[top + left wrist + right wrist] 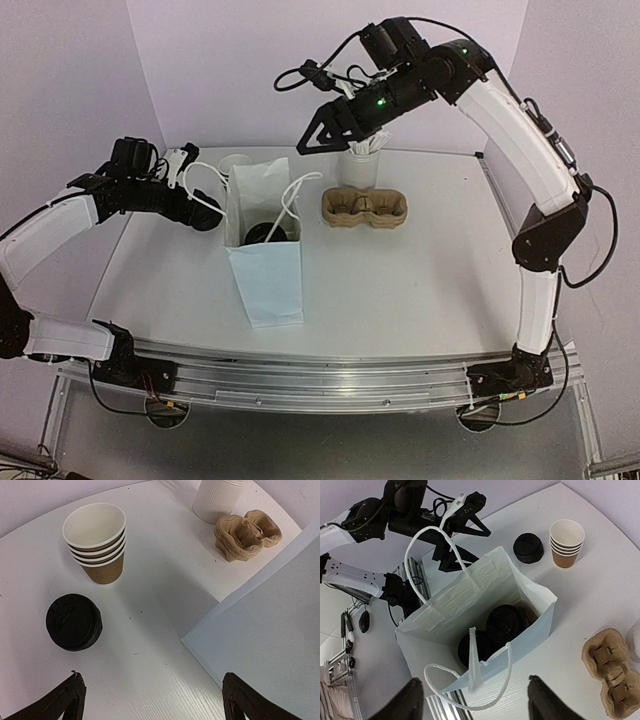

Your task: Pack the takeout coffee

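Note:
Two cups with black lids (504,624) sit inside the open white handled bag (460,592), which stands left of centre (268,280). A stack of brown paper cups (97,542) and a stack of black lids (74,621) stand on the table behind the bag. The tan pulp carrier (365,207) lies right of the bag, empty. My left gripper (203,200) is open and empty, low beside the bag's left side, short of the lids. My right gripper (312,138) is open and empty, high above the bag's mouth (475,700).
A white cup of white sticks (362,165) stands just behind the carrier. The bag's looped handles (427,540) stick up above its mouth. Walls close the back and the sides of the table.

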